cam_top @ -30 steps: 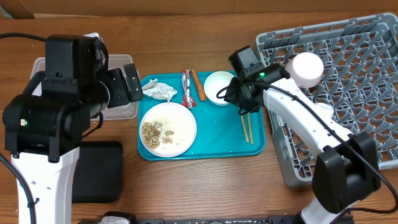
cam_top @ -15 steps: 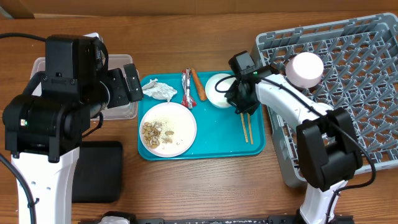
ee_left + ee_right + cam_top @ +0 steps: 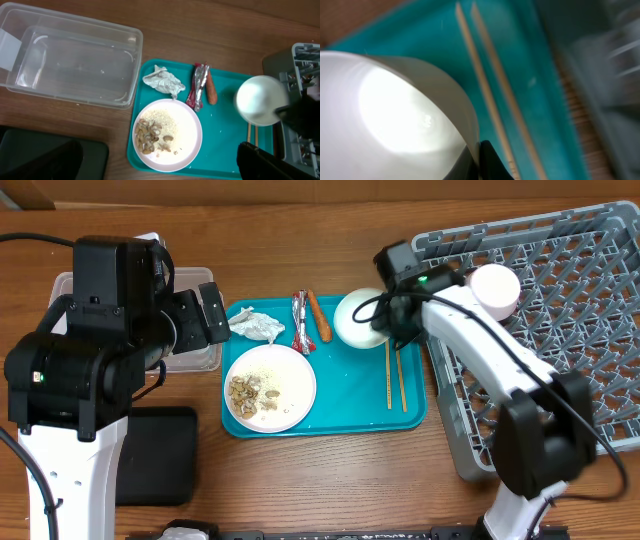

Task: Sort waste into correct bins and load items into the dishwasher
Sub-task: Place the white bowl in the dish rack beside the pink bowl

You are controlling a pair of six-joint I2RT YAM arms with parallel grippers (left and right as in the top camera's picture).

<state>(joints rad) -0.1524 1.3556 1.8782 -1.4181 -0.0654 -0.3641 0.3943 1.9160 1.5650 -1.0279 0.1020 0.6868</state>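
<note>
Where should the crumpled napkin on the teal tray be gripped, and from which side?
Probably from above, pinching the raised folds in the middle of the napkin: it lies crumpled and low on the teal tray, offering no firm edge sideways.

Left arm [image 3: 105,315]: bulky black box-shaped housings with rounded edges, above a smooth white lower link.
Left arm light: none in view.
Left arm cables: thin black leads curving off near the top and the base.
Left hand [image 3: 212,312]: black, flat rectangular plates; its finger [image 3: 262,161] is a dark glossy wedge.
Right arm [image 3: 480,360]: slim white curved links, black cylindrical joints.
Right arm cables: black leads looping along the white links.
Right arm light: green dot on the black wrist block.
Right hand [image 3: 390,330]: black and blocky; dark pointed fingertip [image 3: 489,162].
</note>
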